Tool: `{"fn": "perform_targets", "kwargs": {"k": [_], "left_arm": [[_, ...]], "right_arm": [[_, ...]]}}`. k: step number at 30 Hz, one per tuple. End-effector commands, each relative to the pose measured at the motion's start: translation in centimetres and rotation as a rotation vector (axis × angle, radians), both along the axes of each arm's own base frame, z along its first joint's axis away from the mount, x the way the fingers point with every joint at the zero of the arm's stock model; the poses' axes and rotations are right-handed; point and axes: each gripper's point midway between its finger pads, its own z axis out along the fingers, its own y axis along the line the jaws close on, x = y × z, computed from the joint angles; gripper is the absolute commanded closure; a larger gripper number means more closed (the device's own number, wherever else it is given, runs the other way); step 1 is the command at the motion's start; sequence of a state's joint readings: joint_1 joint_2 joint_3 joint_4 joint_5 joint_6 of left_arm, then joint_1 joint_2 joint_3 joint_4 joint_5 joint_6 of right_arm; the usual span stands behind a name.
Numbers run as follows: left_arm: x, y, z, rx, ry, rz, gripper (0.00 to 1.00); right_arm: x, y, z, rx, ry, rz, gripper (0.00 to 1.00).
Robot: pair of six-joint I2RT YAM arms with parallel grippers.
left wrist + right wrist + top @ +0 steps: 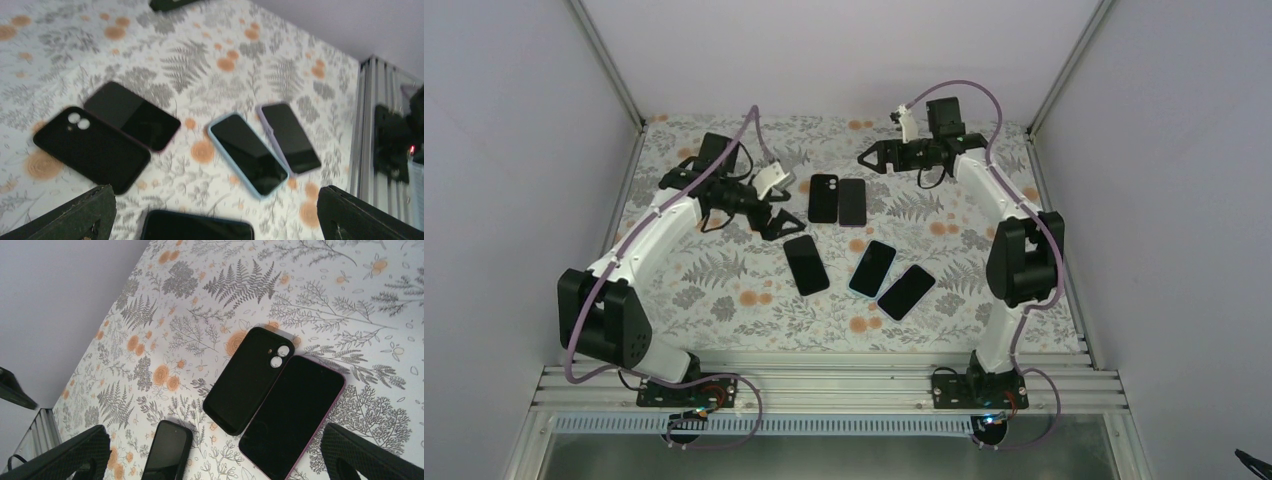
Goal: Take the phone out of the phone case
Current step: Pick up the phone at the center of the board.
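Observation:
Four phones and an empty black phone case lie flat on the floral cloth. The empty case (823,198) lies open side up, the cloth showing through its camera holes, beside a screen-up phone in a dark purple case (852,202). Nearer lie a phone in a dark case (806,264), one in a light blue case (872,268) and one in a lilac case (906,291). My left gripper (780,204) hovers open and empty just left of the black pair, above the dark-cased phone (197,231). My right gripper (864,158) hangs open and empty behind the pair, looking down on the empty black case (248,380) and the purple-cased phone (295,415).
The floral cloth (724,290) covers the table between white walls. An aluminium rail (824,385) with both arm bases runs along the near edge. In the left wrist view the blue-cased phone (248,154) and the lilac-cased phone (290,137) lie side by side.

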State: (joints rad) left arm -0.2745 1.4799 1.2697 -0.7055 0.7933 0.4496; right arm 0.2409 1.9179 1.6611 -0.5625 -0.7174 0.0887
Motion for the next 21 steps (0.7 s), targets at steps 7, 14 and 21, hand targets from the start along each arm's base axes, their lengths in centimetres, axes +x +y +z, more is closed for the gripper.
{"fn": "perform_targets", "kwargs": {"k": [7, 14, 21], "left_arm": [[-5.5, 2.1, -7.4, 0.414, -0.314, -0.474, 0.00], [-5.3, 2.6, -10.5, 0.561, -0.558, -0.715, 0.00], [-3.4, 2.1, -12.9, 0.620, -0.634, -0.793, 0.00]], "right_arm": [[-0.6, -0.6, 2.3, -0.035, -0.118, 0.022, 0.01], [-1.2, -1.1, 2.9, -0.042, -0.141, 0.017, 0.01], [-1.6, -1.2, 3.3, -0.030, -0.145, 0.022, 0.01]]}}
